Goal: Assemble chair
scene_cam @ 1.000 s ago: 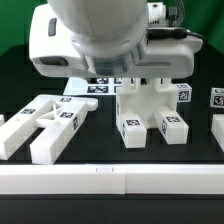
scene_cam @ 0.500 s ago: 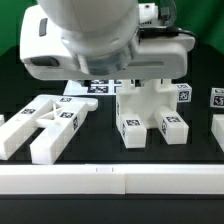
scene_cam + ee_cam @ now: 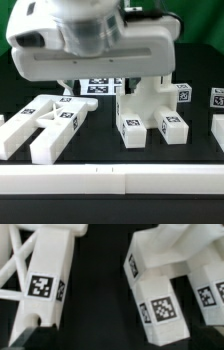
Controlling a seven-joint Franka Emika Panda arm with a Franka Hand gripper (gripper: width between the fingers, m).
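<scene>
Two chunky white chair pieces lie apart on the black table. A slotted panel (image 3: 48, 122) with tag stickers lies flat at the exterior view's left. A blocky piece with two stubby legs (image 3: 150, 112) stands in the middle. The arm's white hand housing (image 3: 90, 40) hangs over them and hides its own fingers in that view. In the wrist view the slotted panel (image 3: 48, 277) and the legged block (image 3: 165, 291) flank a strip of bare black table. My gripper (image 3: 122, 343) is open above that strip, touching neither piece. One dark fingertip (image 3: 33, 336) shows beside the panel.
The marker board (image 3: 100, 88) lies flat behind the pieces. A small tagged cube (image 3: 217, 97) and another white piece (image 3: 218, 132) sit at the exterior view's right edge. A white rail (image 3: 112, 182) runs along the front.
The arm's hand has shifted toward the exterior view's left. The chair pieces have not moved, and the jaws stay open.
</scene>
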